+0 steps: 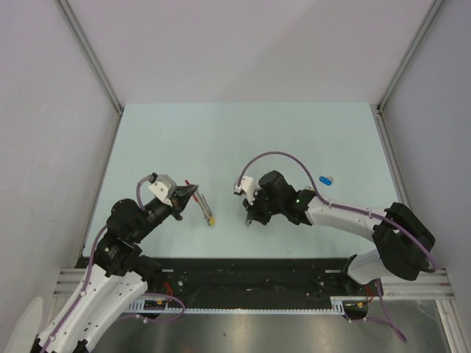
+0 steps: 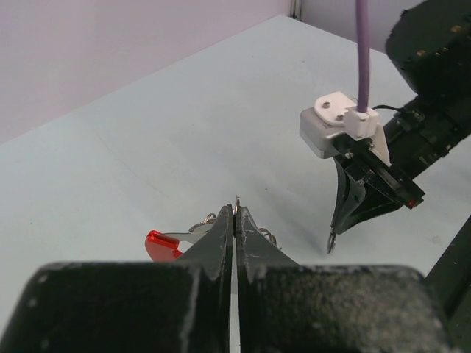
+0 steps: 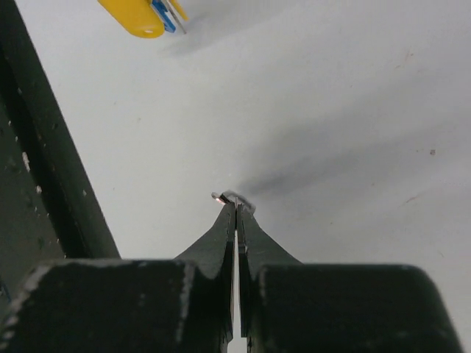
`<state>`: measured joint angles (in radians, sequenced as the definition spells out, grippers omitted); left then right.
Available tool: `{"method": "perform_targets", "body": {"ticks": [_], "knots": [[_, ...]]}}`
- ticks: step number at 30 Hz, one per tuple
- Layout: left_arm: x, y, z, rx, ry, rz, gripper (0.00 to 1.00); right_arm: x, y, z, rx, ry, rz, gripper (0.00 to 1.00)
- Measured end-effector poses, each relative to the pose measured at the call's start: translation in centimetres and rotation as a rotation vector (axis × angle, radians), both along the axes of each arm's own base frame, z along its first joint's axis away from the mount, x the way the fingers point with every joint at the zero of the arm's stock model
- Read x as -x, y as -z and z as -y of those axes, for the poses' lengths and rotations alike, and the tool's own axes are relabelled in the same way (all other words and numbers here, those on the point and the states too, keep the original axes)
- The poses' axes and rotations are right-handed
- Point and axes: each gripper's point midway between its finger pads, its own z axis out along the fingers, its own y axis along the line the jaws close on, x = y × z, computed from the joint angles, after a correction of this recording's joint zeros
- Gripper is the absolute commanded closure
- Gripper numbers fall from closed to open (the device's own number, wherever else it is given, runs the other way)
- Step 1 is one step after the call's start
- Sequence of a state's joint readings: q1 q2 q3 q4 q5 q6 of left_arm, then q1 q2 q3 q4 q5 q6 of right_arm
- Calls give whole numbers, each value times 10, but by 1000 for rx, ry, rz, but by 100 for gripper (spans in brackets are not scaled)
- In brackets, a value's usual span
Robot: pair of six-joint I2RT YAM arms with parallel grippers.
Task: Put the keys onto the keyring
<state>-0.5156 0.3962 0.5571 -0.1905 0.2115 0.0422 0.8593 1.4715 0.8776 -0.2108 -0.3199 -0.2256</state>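
The left gripper (image 2: 236,209) is clamped on the large grey metal keyring with a red curved section (image 2: 163,245) over the bench (image 1: 221,132) left of its middle, the right gripper (image 3: 236,209) pinches a tiny silver metal piece (image 3: 234,197) nearby, and the blue-tagged silver key (image 1: 327,179) lies toward the right edge

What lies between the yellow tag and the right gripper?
Nothing: the top view shows only bare table between the yellow tag and the right gripper.
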Motion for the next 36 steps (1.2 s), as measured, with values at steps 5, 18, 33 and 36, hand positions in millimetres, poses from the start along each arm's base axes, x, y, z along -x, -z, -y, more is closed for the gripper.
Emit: {"method": "perform_targets", "body": {"ticks": [5, 18, 33, 36], "knots": [[1, -3, -1, 6, -4, 10, 100, -1, 7, -12, -112, 87, 122, 100], [0, -5, -5, 11, -26, 20, 99, -16, 16, -34, -312, 260, 325, 100], [0, -3, -5, 10, -26, 18, 100, 18, 58, 21, -267, 386, 285, 87], [0, -3, -5, 10, -26, 18, 100, 22, 62, 26, -258, 398, 276, 78]]}}
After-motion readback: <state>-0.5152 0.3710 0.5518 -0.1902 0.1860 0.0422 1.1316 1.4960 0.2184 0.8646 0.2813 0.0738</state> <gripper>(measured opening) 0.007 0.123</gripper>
